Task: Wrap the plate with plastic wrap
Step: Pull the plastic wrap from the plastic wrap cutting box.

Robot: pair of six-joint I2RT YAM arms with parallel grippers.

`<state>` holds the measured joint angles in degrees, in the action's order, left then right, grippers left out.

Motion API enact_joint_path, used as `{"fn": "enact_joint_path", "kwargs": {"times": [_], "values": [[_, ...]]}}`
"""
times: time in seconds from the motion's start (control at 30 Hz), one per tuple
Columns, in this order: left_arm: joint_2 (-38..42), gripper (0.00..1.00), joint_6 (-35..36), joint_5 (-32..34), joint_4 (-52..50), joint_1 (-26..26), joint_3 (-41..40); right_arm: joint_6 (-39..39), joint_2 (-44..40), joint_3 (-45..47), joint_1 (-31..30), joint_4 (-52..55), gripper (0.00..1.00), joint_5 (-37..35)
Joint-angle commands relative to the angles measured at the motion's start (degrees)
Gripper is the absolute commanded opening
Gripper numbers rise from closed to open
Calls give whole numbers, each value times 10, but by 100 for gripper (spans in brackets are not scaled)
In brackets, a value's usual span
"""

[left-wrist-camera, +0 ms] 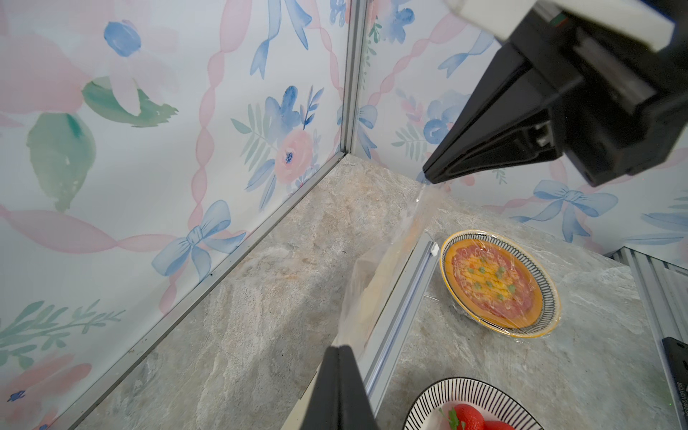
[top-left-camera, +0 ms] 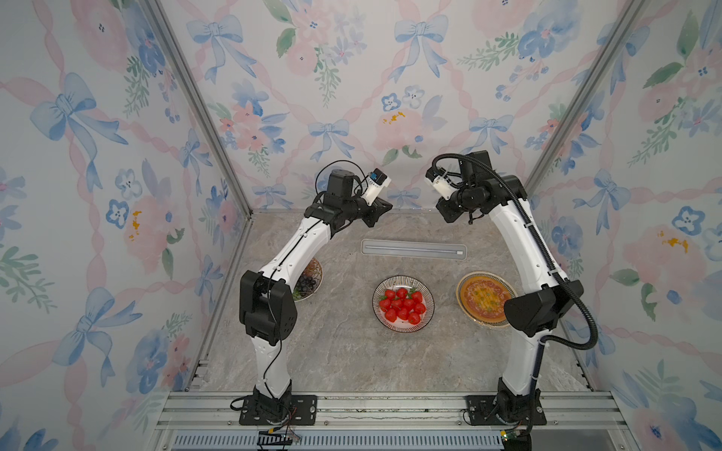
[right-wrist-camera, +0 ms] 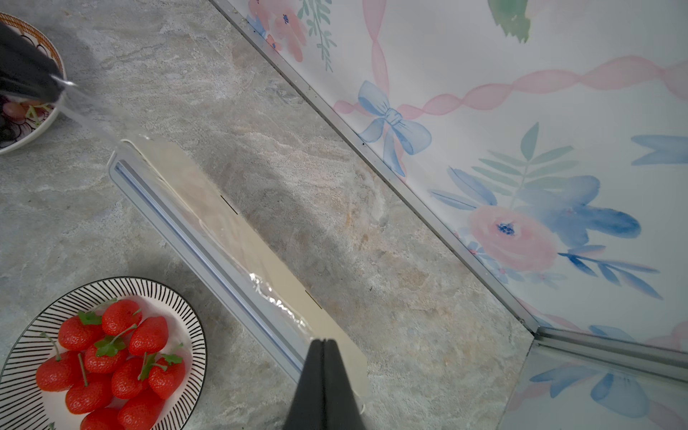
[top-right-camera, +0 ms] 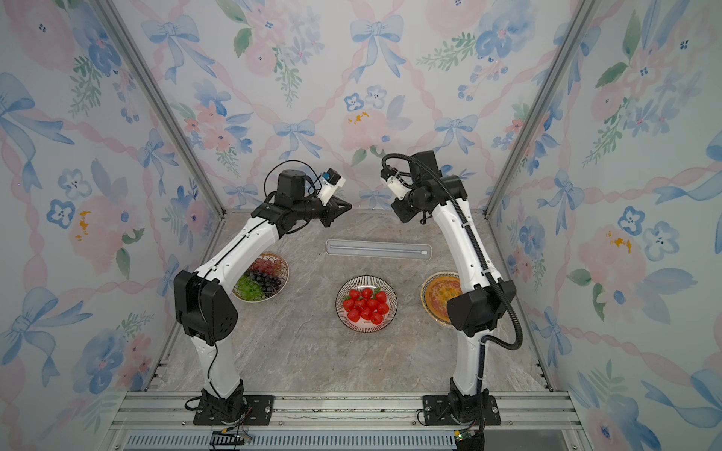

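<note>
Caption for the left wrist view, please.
Both shut, left gripper and right gripper hold plastic wrap above its box, beside the film-covered pizza plate.

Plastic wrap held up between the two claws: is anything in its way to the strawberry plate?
Nothing visible blocks it. The left gripper and right gripper hold the plastic wrap above its box; only that low box lies between it and the strawberry plate.

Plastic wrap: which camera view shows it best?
The left wrist view: the plastic wrap stretches as a glossy sheet from the box to the right gripper. The right wrist view shows a strip and crinkles; in both top views it is nearly invisible.
</note>
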<state>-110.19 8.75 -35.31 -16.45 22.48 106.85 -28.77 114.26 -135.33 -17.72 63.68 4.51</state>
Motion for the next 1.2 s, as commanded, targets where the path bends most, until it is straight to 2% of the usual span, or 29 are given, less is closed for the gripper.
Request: {"fn": "enact_joint_path", "kwargs": {"times": [0.0,1.17], "values": [[37,0,-6,-1,13,-1,20,4,-34,-28,-7,-16,0,-9],[70,0,-7,8,14,13,38,8,-69,-42,-21,-23,0,-44]]}}
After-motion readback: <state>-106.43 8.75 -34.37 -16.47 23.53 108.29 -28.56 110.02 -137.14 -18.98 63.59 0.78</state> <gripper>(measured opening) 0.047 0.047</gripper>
